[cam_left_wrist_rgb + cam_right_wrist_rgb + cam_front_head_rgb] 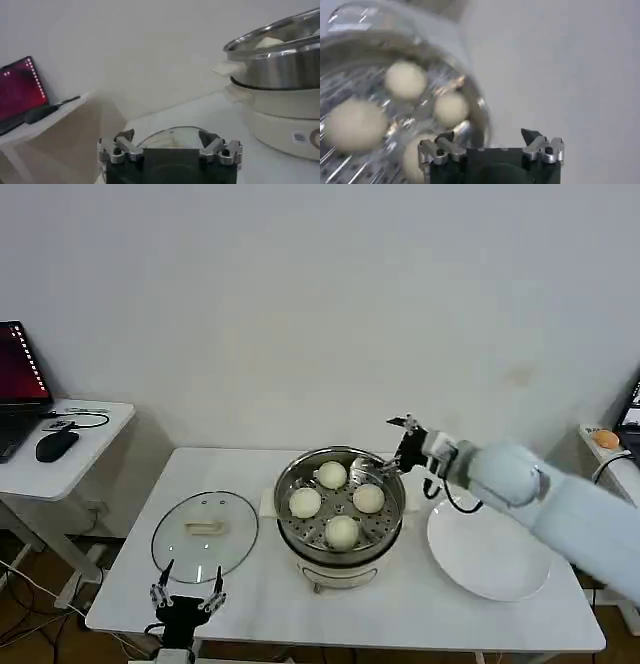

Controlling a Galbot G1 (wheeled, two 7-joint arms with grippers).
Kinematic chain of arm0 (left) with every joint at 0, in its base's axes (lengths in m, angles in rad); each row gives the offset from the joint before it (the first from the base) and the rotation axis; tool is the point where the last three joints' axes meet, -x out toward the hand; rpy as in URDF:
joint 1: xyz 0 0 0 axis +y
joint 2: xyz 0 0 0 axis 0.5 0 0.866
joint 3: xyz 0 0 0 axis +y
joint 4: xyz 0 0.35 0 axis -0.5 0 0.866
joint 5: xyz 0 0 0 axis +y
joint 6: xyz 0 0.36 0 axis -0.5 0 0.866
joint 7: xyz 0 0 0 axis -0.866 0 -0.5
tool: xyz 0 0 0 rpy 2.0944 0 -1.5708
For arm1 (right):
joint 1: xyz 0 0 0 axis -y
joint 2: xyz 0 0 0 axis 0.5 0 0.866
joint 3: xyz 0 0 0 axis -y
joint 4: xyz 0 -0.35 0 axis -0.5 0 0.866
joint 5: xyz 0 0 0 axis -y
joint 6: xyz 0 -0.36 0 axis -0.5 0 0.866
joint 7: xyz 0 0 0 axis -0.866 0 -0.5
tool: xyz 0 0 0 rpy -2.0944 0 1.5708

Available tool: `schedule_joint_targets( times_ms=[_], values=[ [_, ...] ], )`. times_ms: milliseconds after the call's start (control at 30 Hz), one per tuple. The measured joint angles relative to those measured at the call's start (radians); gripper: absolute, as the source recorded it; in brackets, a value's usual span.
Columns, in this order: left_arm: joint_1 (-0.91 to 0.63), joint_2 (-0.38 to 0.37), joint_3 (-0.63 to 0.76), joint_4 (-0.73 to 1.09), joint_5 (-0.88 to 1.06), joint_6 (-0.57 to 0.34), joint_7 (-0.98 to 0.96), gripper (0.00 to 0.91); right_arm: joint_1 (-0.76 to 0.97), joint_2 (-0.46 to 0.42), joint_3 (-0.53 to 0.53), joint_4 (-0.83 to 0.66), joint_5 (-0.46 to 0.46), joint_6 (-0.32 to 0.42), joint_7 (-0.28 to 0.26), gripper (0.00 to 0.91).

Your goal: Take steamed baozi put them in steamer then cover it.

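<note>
The steamer (pixel 340 556) stands mid-table, a shiny steel pot on a white base. Several cream-white baozi (pixel 342 531) lie on its perforated tray; the right wrist view shows them too, one baozi (pixel 451 109) close to the fingers. My right gripper (pixel 372 467) hovers over the steamer's far right rim (pixel 475 100), open and empty (pixel 490 135). The cover (pixel 205 529), a glass lid with a cream handle, lies flat on the table left of the steamer. My left gripper (pixel 187 592) waits open at the table's front edge, just before the cover (pixel 172 136).
A flat white plate (pixel 487 549) lies bare to the right of the steamer. A side table at far left carries a laptop (pixel 20 374) and a mouse (pixel 55 446). The left wrist view shows the steamer (pixel 280 55) off to one side.
</note>
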Motion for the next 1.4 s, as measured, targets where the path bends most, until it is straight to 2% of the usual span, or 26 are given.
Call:
schedule_joint_targets(
  times_ms=[100, 233, 467, 667, 767, 967, 1400],
  values=[
    [-0.009, 0.003, 0.0, 0.009, 0.003, -0.01, -0.008, 0.907, -0.199, 0.055, 0.2, 0.014, -0.046, 0.061, 0.034, 0.907],
    [-0.023, 0.013, -0.004, 0.026, 0.029, -0.025, -0.025, 0.907, -0.444, 0.162, 0.465, 0.041, -0.095, 0.148, 0.046, 0.907],
    [-0.065, 0.053, -0.011, 0.079, 0.202, -0.045, -0.049, 0.907, -0.832, 0.361, 0.93, 0.089, -0.131, 0.291, 0.008, 0.907],
    [-0.147, 0.113, 0.0, 0.189, 0.409, -0.058, -0.064, 0.907, -1.094, 0.493, 1.241, 0.124, -0.139, 0.373, -0.019, 0.907],
    [-0.203, 0.145, 0.009, 0.26, 0.489, -0.061, -0.07, 0.907, -1.199, 0.546, 1.328, 0.133, -0.142, 0.396, -0.028, 0.907],
    [-0.32, 0.198, 0.03, 0.402, 0.596, -0.064, -0.071, 0.907, -1.33, 0.624, 1.432, 0.158, -0.142, 0.431, -0.04, 0.907],
    [-0.509, 0.236, 0.09, 0.642, 0.723, -0.056, -0.063, 0.907, -1.441, 0.695, 1.515, 0.168, -0.145, 0.449, -0.05, 0.907]
  ],
)
